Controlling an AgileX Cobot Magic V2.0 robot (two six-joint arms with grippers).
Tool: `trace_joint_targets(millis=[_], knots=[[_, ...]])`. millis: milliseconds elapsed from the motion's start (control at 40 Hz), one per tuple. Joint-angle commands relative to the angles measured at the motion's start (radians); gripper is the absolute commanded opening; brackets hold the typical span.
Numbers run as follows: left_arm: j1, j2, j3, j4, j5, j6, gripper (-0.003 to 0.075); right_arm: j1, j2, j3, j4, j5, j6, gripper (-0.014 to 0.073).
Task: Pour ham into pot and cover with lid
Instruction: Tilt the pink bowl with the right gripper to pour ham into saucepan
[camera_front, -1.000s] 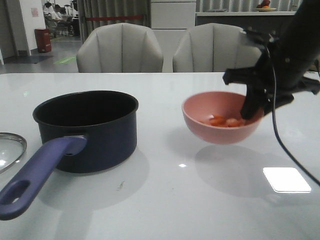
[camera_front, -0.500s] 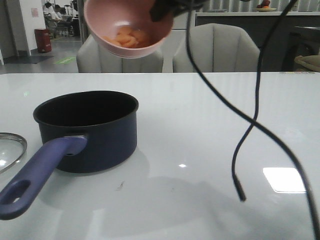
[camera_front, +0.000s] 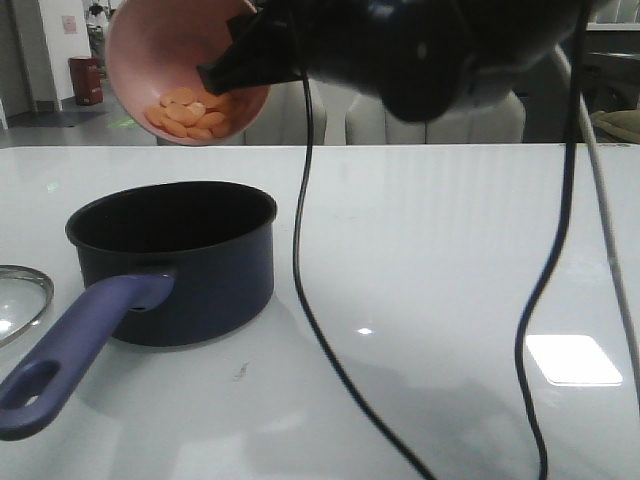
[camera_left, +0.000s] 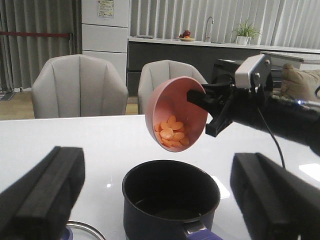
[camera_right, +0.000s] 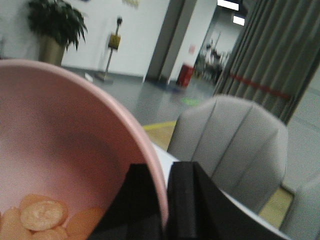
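My right gripper is shut on the rim of a pink bowl, one finger inside and one outside. The bowl hangs tilted in the air above the far left side of the pot, its mouth turned towards the camera. The ham, flat orange slices, lies heaped at the bowl's low side. The dark navy pot is empty, and its purple handle points to the front left. The glass lid lies flat at the table's left edge. My left gripper is open, holds nothing, and looks at the pot from the handle side.
Two black cables hang from the right arm down across the table right of the pot. Two grey chairs stand behind the table. A bright light patch lies on the white tabletop at the right.
My right gripper has carried the bowl from low at the table's right, up and leftward, to above the pot, and tipped it. The slices have slid to the low side. Pot and lid have not moved.
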Motion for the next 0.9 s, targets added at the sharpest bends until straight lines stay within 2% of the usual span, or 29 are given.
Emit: trace_joint_targets(millis=[0,150,400,500,750,800,850,875], knots=[[-0.008,0.011,-0.024,-0.005,-0.084,-0.003,0.0625,0.006,-0.019,-0.005,-0.064,-0.291,-0.035,0.0136],[-0.008,0.011,-0.024,-0.005,-0.084,-0.003,0.0625,0.032,0.015,0.009,-0.082,-0.38,-0.239,0.0136],[-0.008,0.011,-0.024,-0.005,-0.084,-0.003,0.0625,0.054,0.028,0.022,-0.124,-0.379,-0.612,0.0136],[-0.008,0.011,-0.024,-0.005,-0.084,-0.003,0.0625,0.054,0.028,0.022,-0.139,-0.379,-0.703,0.0136],[-0.008,0.011,-0.024,-0.005,-0.084,-0.003,0.0625,0.054,0.028,0.021,-0.119,-0.379,-0.732,0.0136],[-0.008,0.011,-0.024,-0.005,-0.084,-0.003,0.0625,0.054,0.028,0.021,-0.109,-0.379,-0.703,0.0136],[-0.008,0.011,-0.024,-0.005,-0.084,-0.003,0.0625,0.054,0.028,0.021,-0.089,-0.379,-0.632,0.0136],[-0.008,0.011,-0.024,-0.005,-0.084,-0.003,0.0625,0.054,0.028,0.021,-0.071,-0.379,-0.556,0.0136]])
